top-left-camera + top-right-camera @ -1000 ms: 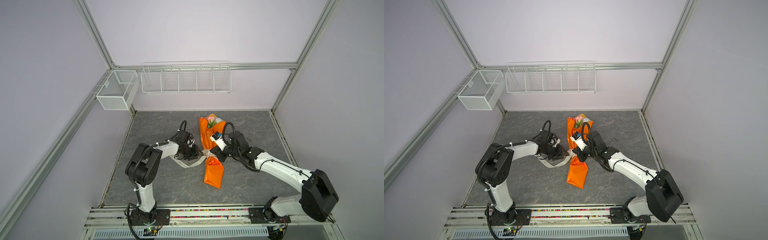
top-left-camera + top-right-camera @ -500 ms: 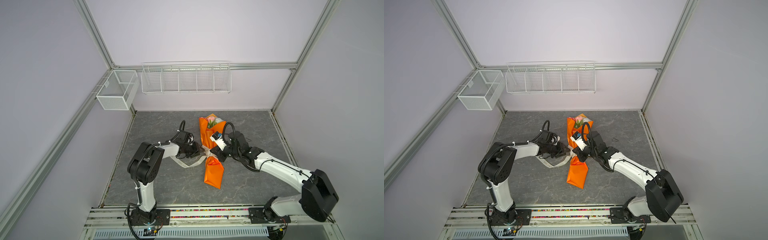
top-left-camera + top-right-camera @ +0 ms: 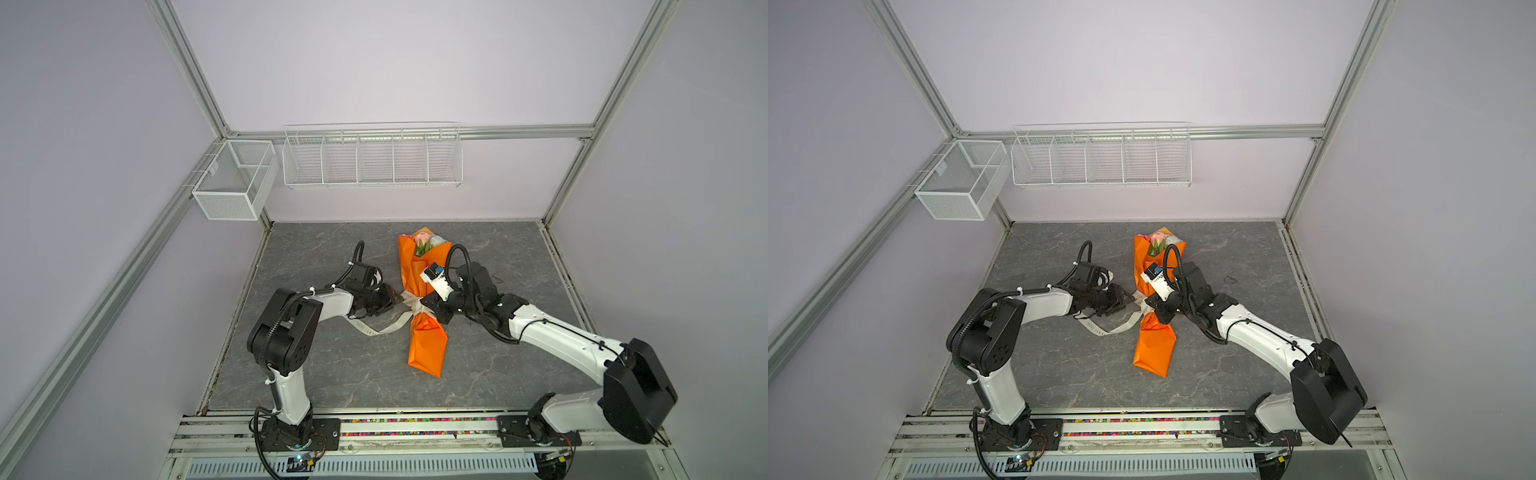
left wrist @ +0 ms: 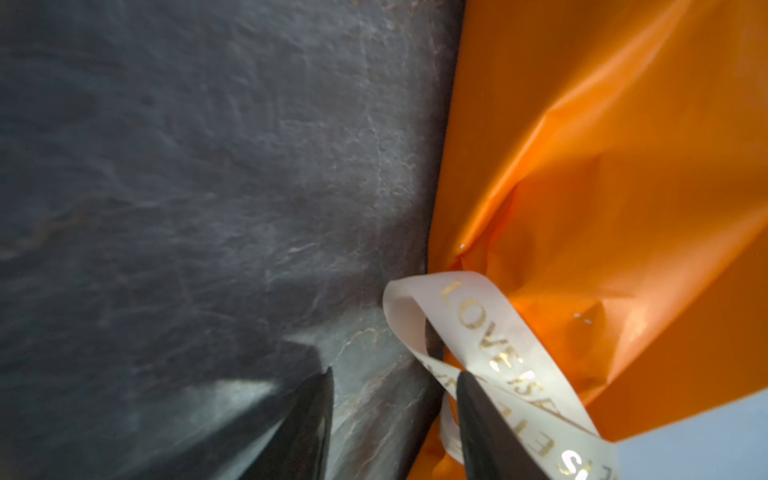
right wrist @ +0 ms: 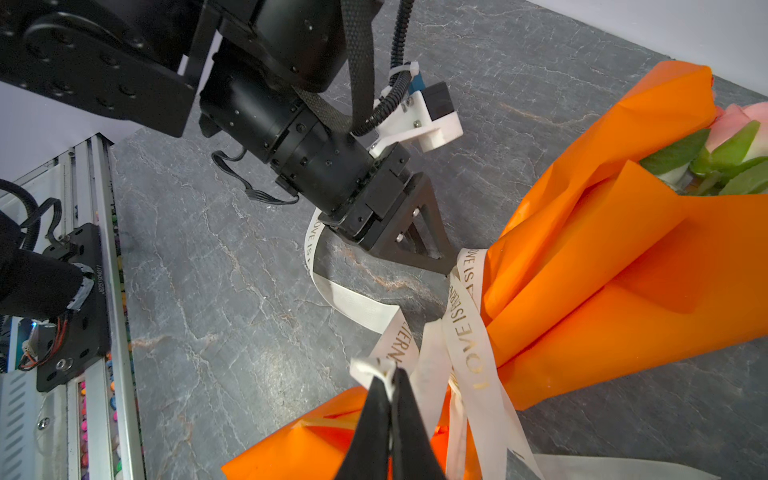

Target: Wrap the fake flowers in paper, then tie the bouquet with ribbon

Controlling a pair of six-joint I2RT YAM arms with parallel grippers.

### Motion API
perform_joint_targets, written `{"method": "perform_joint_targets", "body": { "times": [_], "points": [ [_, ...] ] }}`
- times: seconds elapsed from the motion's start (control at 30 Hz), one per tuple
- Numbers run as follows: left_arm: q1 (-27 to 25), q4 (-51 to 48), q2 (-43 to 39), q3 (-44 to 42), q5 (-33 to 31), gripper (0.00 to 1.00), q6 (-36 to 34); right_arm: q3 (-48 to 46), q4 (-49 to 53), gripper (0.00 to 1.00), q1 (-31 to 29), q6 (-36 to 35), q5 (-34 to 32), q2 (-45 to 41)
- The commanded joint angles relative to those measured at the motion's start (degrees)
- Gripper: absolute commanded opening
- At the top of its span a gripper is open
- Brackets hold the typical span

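The bouquet [image 3: 428,345] lies on the grey floor in orange paper, with the fake flowers [image 3: 424,241] at its far end, pink and green in the right wrist view [image 5: 735,137]. A cream ribbon [image 5: 467,332] with gold letters wraps its waist, and one tail [image 3: 386,328] trails left. My right gripper [image 5: 388,372] is shut on a fold of ribbon at the waist [image 3: 1152,305]. My left gripper [image 4: 395,372] is open with bare floor between its fingers. One finger rests against a ribbon loop [image 4: 469,316] beside the paper [image 4: 602,166].
A white mesh box [image 3: 232,187] and a wire shelf [image 3: 372,158] hang on the back walls, well above the floor. The arms' base rail [image 3: 415,428] runs along the front edge. Aluminium frame posts mark the corners.
My left gripper has edged toward the back wall, no closer to the bouquet's waist. The right gripper has kept its hold in the same place.
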State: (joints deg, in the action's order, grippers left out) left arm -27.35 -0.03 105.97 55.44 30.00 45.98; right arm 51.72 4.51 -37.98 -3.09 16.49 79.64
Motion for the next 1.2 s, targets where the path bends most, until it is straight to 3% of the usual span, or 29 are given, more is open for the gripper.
{"method": "perform_joint_targets", "body": {
  "times": [0.0,0.53,0.93,1.17],
  "points": [
    [0.1,1.4,1.7,1.8,2.2,0.49,-1.6,-0.9,0.8,0.07,0.0,-1.3,-0.4,-1.2],
    [0.0,3.1,8.8,7.5,7.7,0.47,-2.8,-0.7,1.0,0.06,0.0,-1.5,-1.0,-0.6],
    [-0.1,3.2,5.2,6.5,6.3,0.13,-2.2,-0.3,1.7,0.07,0.0,-1.3,-1.9,-0.2],
    [-0.1,2.1,0.0,4.4,4.3,0.11,-2.2,-0.2,2.3,0.07,0.0,-0.7,-3.8,0.0]
  ]
}}
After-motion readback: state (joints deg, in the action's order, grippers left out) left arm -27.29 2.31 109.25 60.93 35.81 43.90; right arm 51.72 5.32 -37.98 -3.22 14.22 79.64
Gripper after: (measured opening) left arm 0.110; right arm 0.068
